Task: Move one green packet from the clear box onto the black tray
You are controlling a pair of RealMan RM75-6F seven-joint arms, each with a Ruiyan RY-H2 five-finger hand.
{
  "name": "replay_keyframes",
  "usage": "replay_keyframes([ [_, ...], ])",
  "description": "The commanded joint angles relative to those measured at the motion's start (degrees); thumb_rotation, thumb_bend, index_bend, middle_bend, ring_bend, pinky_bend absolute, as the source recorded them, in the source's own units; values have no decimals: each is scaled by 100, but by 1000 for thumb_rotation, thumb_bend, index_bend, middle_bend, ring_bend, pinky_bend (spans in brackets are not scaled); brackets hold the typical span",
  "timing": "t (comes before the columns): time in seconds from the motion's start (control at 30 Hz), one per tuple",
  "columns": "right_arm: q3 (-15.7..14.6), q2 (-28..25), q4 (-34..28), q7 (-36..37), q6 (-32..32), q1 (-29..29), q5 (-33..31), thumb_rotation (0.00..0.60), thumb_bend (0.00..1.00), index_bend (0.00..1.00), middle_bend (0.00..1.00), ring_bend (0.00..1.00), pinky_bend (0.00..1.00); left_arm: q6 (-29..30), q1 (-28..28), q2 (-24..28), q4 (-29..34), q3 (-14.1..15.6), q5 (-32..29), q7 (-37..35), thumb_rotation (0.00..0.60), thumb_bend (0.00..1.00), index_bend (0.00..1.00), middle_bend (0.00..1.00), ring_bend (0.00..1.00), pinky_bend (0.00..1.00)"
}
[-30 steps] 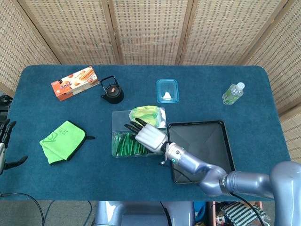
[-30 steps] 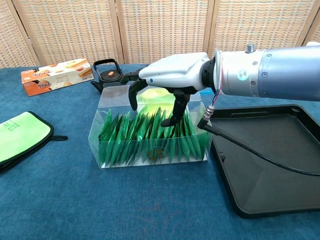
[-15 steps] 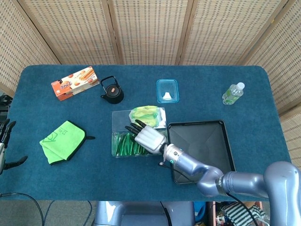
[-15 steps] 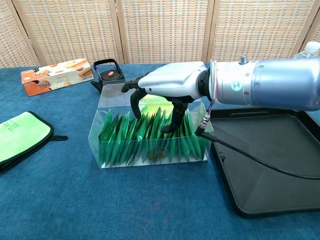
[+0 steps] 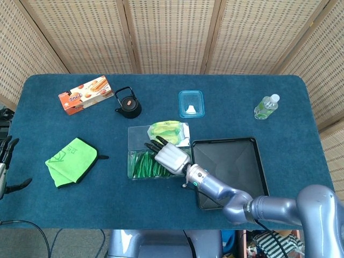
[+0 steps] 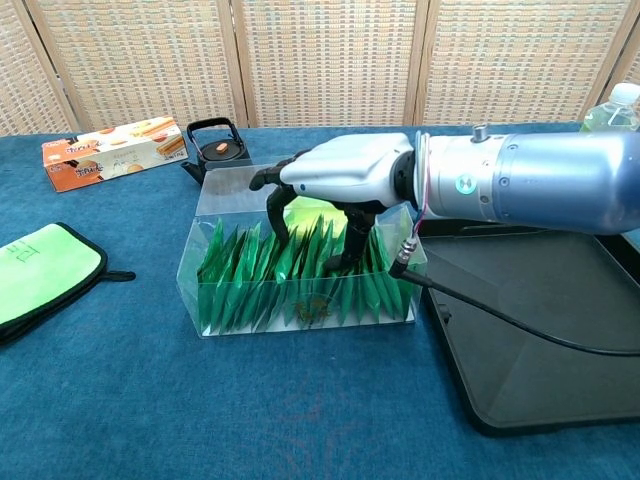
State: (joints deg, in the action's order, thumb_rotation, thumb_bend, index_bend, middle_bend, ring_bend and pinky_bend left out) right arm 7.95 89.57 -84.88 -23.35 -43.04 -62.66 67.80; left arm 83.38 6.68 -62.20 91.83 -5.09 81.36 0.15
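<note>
The clear box (image 5: 130, 144) (image 6: 300, 308) stands left of the black tray (image 5: 236, 161) (image 6: 540, 340), which holds nothing. A row of several green packets (image 5: 141, 164) (image 6: 235, 275) stands upright in the box's front half. My right hand (image 5: 170, 156) (image 6: 345, 172) hangs over the box's right part, its dark fingers (image 6: 276, 205) spread and dipping among the packet tops, the thumb lower down between packets. No packet is plainly gripped. My left hand (image 5: 6, 153) shows at the far left edge of the head view, fingers apart, holding nothing.
A yellow-green bag (image 5: 169, 130) lies in the box's rear half. Behind stand a black teapot (image 5: 128, 103) (image 6: 218, 148), an orange snack box (image 5: 86, 94) (image 6: 110, 150), a blue container (image 5: 191, 103) and a bottle (image 5: 266, 106) (image 6: 612, 104). A green cloth (image 5: 71, 161) (image 6: 40, 270) lies at left.
My right hand has sunk lower into the clear box, its fingers now reaching deeper among the green packets. The left hand has not moved.
</note>
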Motion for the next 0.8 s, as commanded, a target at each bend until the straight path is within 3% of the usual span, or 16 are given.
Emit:
replay_keyframes([
  [0.03, -14, 46, 44, -13, -38, 10, 49, 600, 425, 432, 59, 2, 87, 9, -3, 2, 0, 1, 6, -1, 600, 62, 0, 0, 0, 0],
  [0.2, -39, 162, 178, -15, -85, 20, 157, 600, 425, 459, 17, 7, 87, 14, -1, 7, 1, 0, 13, -16, 600, 63, 0, 0, 0, 0],
  [0.8, -60, 379, 466, 85, -216, 105, 443, 600, 554, 577, 21, 21, 101, 23, -5, 19, -4, 6, 25, -49, 600, 62, 0, 0, 0, 0],
])
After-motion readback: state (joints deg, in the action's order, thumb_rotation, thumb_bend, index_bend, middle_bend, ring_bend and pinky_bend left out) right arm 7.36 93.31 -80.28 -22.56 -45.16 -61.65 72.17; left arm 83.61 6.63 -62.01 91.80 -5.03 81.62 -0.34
